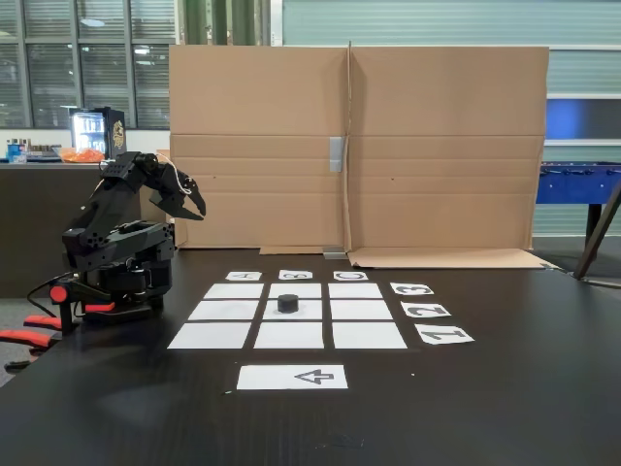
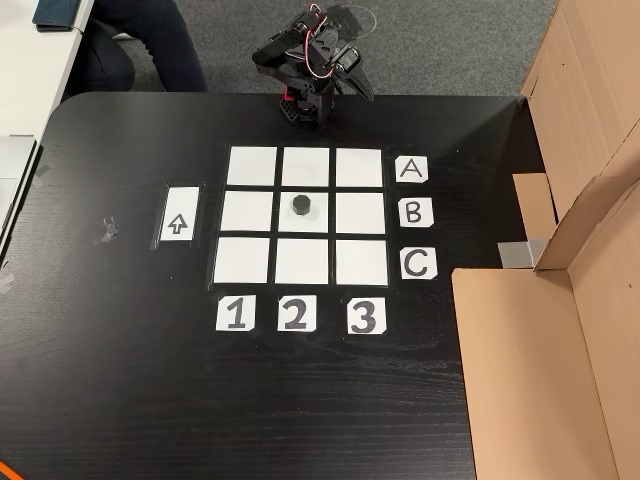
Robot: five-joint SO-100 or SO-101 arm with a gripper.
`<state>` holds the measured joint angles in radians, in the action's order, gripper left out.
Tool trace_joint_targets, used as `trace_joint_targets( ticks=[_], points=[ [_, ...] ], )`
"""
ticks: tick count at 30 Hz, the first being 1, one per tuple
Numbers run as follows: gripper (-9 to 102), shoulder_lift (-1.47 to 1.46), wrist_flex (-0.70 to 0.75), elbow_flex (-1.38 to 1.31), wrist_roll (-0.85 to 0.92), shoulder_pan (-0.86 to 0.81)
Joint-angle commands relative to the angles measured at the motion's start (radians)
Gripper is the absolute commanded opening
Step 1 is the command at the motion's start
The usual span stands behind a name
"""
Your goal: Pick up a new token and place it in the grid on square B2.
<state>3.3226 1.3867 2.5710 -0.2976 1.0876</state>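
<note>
Arrow strip; token centred, B2.

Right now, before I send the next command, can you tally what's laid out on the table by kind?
Black token: 1, sitting on the centre square
White grid squares: 9
Letter cards: 3 (A, B, C)
Number cards: 3 (1, 2, 3)
Arrow strip: 1
Total: 17
</note>
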Motion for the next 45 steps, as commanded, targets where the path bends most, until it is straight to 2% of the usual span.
trace_joint_targets(
  ticks=[1, 45],
  points=[
    [0, 0.003, -0.015, -0.005, 0.008, 0.003],
    [0, 0.003, -0.028, -0.006, 0.008, -0.003]
  ],
)
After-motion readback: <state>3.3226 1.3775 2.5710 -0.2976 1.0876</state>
